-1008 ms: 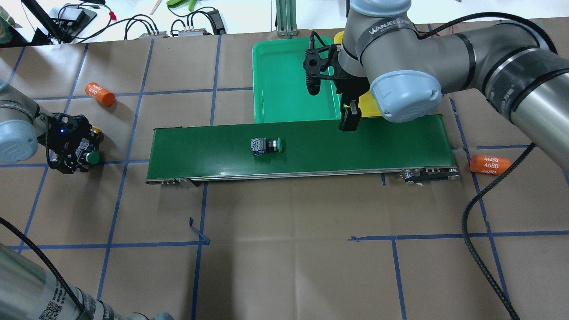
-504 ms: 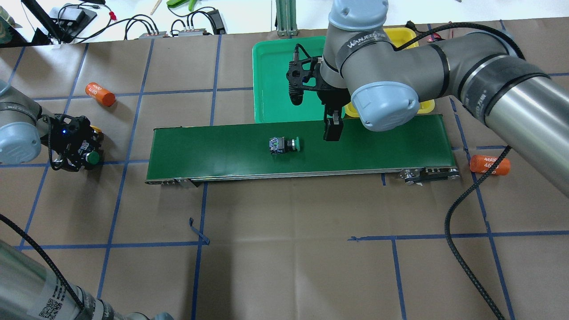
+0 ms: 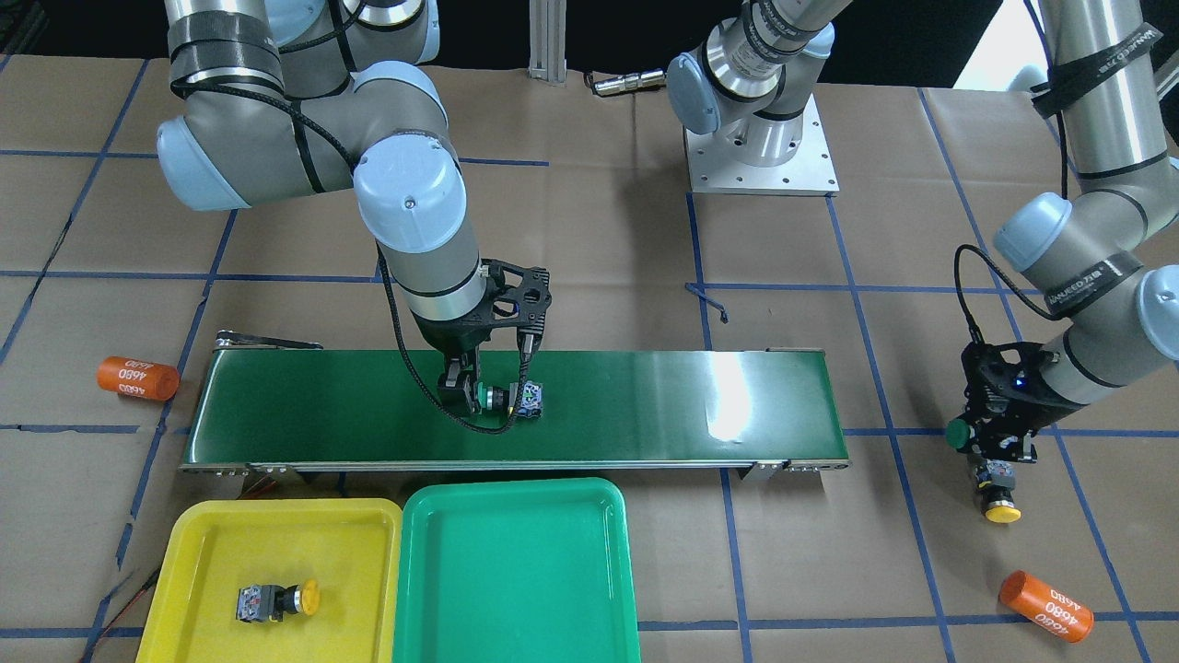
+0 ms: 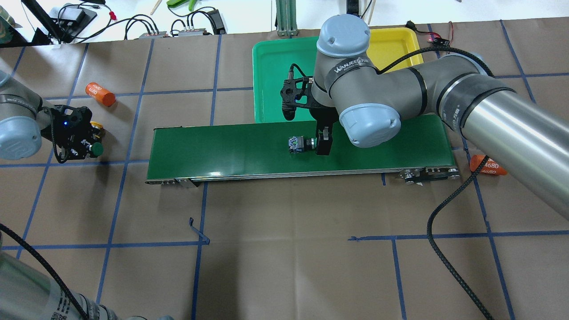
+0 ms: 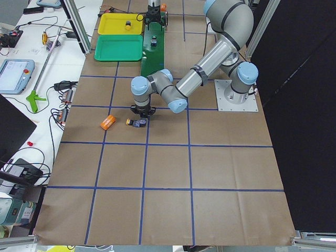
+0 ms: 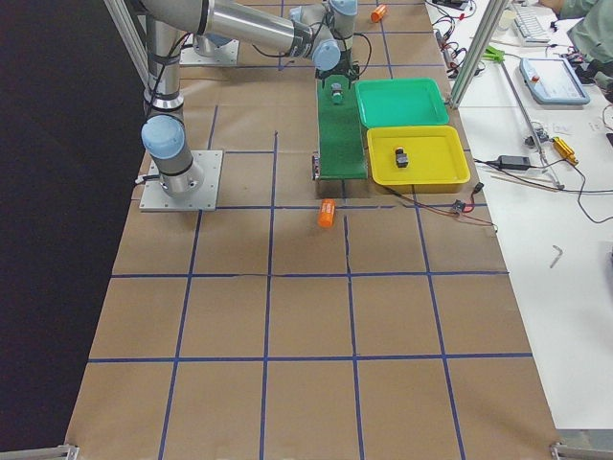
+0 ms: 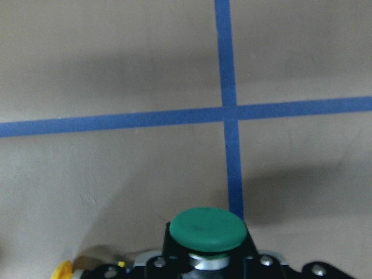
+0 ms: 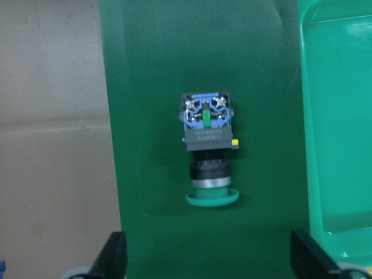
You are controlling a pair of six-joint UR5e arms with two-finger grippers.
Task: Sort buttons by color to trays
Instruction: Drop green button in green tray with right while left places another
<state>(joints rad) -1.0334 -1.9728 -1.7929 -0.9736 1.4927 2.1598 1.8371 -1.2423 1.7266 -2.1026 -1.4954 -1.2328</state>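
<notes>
Right wrist-mounted view shows the right gripper (image 8: pixel 210 258), fingers spread, poised at the green-capped black-bodied push-button (image 8: pixel 208 157) lying on the dark green conveyor belt (image 8: pixel 145 70). Pickup seems in hand: next, lower, close, then carry to the shallow green plastic tray (image 4: pixel 271 75). Meanwhile the left gripper (image 4: pixel 82 142) pinches a second green-capped button (image 7: pixel 207 228).

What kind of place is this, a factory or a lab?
Probably a robotics lab, not a factory: the table is papered and taped into a blue grid, the conveyor belt is short and free-standing, and the side bench holds loose cables.
</notes>
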